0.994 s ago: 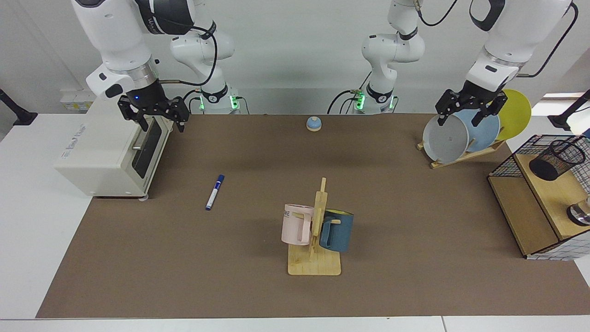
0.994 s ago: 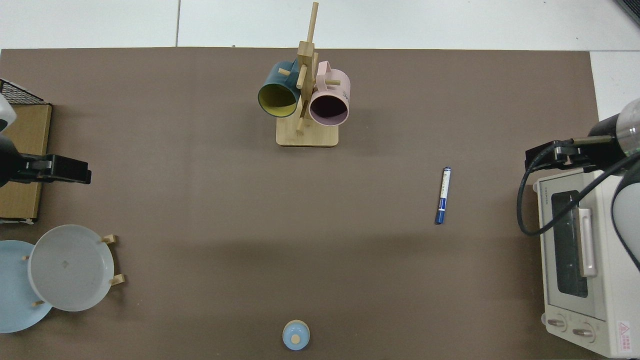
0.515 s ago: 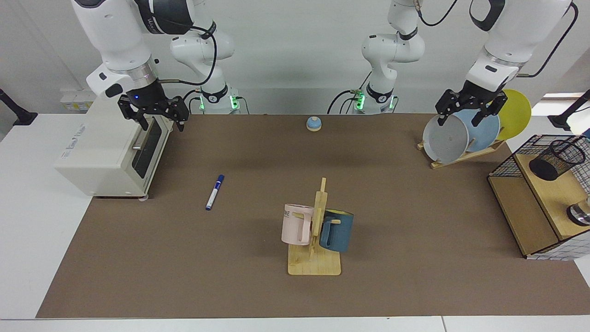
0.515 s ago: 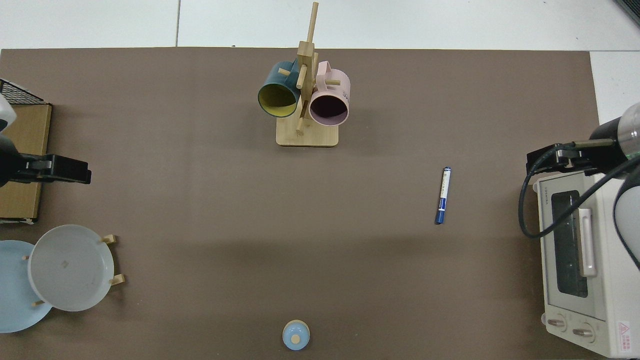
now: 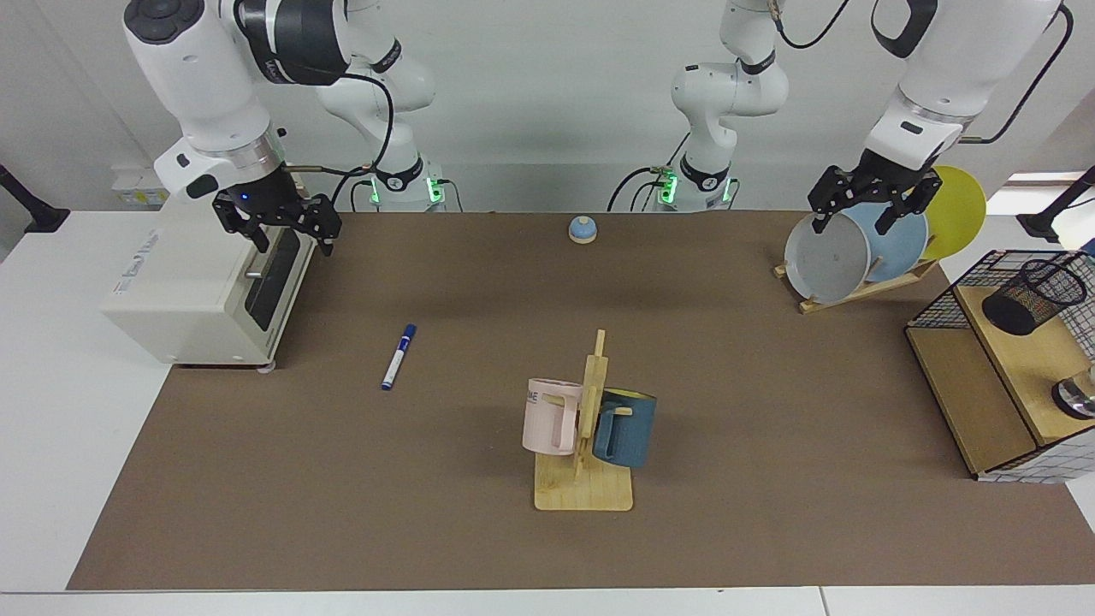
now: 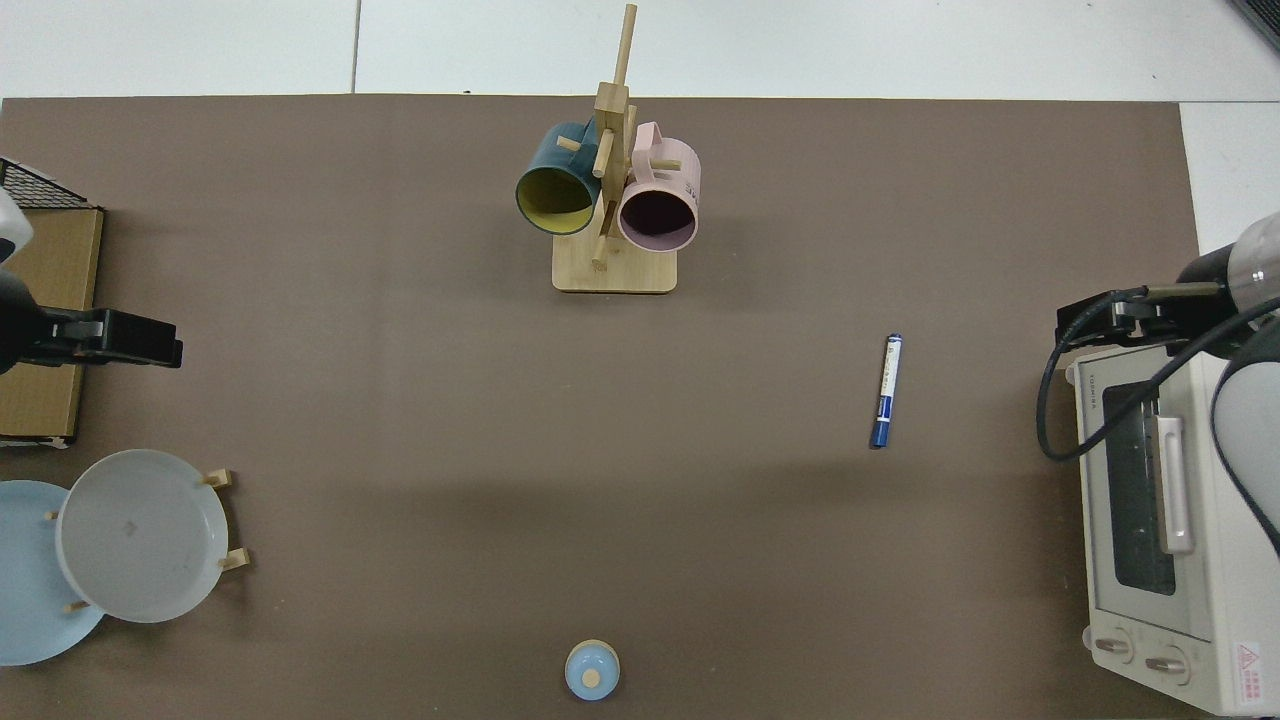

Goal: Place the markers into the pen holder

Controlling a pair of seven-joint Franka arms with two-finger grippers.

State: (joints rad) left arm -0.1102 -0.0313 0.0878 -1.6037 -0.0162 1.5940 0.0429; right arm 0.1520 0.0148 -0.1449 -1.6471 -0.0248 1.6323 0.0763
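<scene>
The marker (image 5: 398,357) lies flat on the brown tabletop (image 5: 428,496), and the pen holder (image 5: 1033,296) sits far off at 3 o'clock inside a wire basket (image 5: 941,295). The right hand (image 5: 275,224) hangs at 11 o'clock from the marker, over the toaster oven (image 5: 201,282), open and empty, and the left hand (image 5: 866,203) waits open by the plates (image 5: 828,257). The marker is thin and round, so a crooked pinch could make it roll away.

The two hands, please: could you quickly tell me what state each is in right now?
Left hand: open, holding nothing, above the plate rack.
Right hand: open, holding nothing, over the toaster oven.
</scene>
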